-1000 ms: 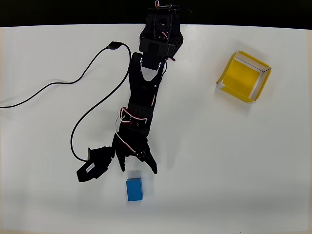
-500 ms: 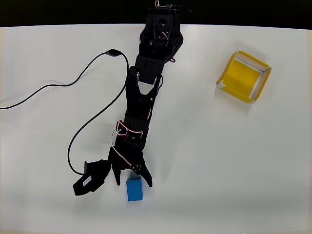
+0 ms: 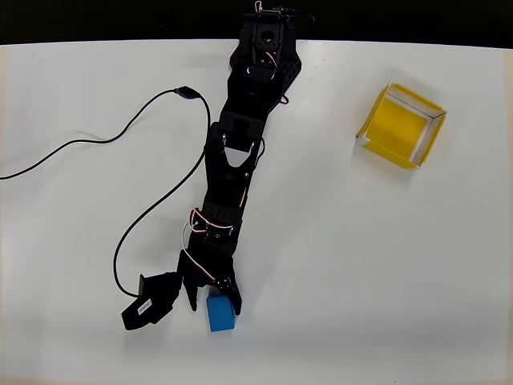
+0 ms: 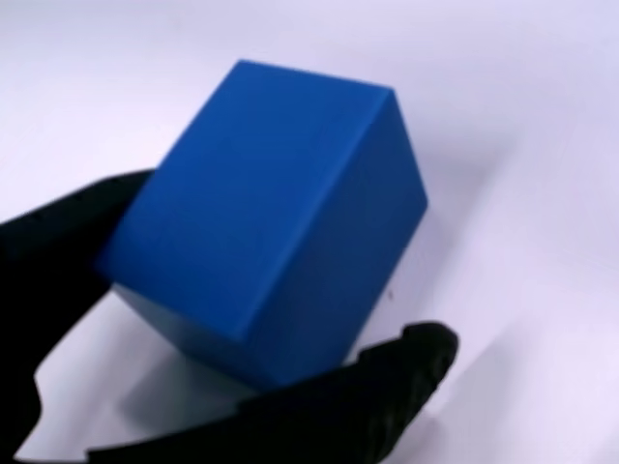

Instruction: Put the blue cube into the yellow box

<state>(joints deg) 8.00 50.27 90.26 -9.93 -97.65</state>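
overhead view: the black arm stretches from its base at the top edge down across the white tabletop. the pincer sits at the near end, its two dark fingers spread to either side of the cube, which lies flat near the bottom edge. one finger tip overlaps the cube's upper right corner; the other hangs just left of it. that straddle looks like the setup for a squeeze across the cube's short width, the side the fingers can span. the box stands well apart at the upper right, turned a little, nothing in it. a black cable loops across the left half, away from any likely path to the box.

wrist view: the cube looms large between the two black fingers, one at the left and one along the bottom right. the pincer is apart: a sliver of white tabletop shows between the lower finger and the cube's underside, and i cannot tell whether either finger touches it. the cube sits skewed to the fingers, so a close from here may twist it before it seats.

my judgement: the grasp is under way but not yet made, and the lift and carry to the box are not yet done.
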